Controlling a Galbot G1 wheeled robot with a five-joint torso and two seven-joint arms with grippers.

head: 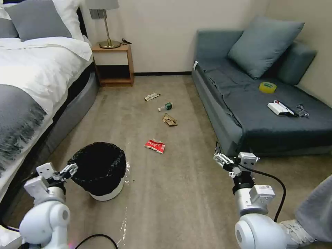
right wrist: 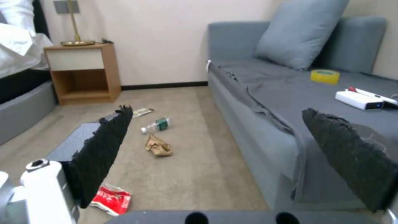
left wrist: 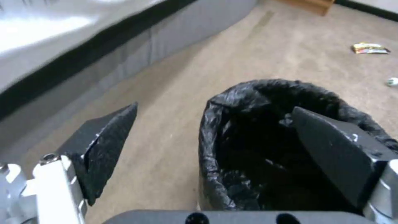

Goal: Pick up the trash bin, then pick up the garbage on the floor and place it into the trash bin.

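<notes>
The trash bin [head: 103,173], white with a crinkled black bag over its rim, stands on the carpet near the bed. My left gripper [head: 71,170] is open at the bin's left rim; in the left wrist view one finger [left wrist: 331,152] hangs over the bin's mouth [left wrist: 265,146] and the other finger [left wrist: 104,140] is outside it. The garbage lies farther out on the floor: a red-and-white wrapper [head: 155,146], crumpled tan paper [head: 169,120], a small green-labelled bottle [head: 166,106] and a flat beige wrapper [head: 152,97]. My right gripper [head: 221,159] is open in the air by the sofa's front corner, holding nothing.
A bed [head: 31,90] runs along the left, a grey sofa [head: 263,103] along the right with a yellow tape roll [head: 267,87], a white box and glasses on it. A nightstand [head: 114,65] with a lamp stands at the wall. A person's leg and shoe [head: 304,221] are at the lower right.
</notes>
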